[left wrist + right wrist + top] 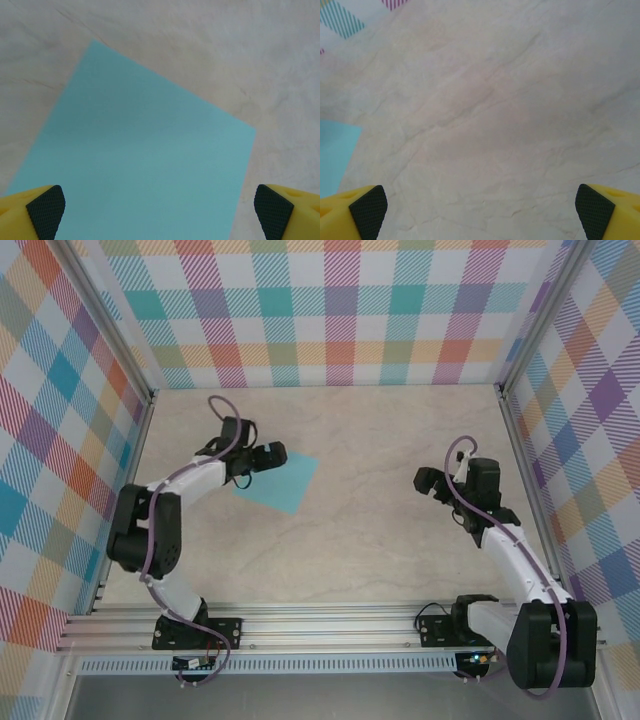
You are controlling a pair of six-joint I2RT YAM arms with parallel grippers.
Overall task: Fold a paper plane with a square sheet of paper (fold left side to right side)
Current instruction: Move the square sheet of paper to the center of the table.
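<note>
Left gripper (pixel 160 212) gapes empty above the square sheet of paper (pixel 145 155). Right gripper (pixel 480 212) gapes empty near the desk's (pixel 380 560) right edge.

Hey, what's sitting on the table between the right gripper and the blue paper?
Nothing: the top external view shows bare tabletop between the right gripper and the square sheet of paper.

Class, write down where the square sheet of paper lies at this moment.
In the top view the square sheet of paper lies flat on the table, left of centre, partly under the left pincer.
</note>
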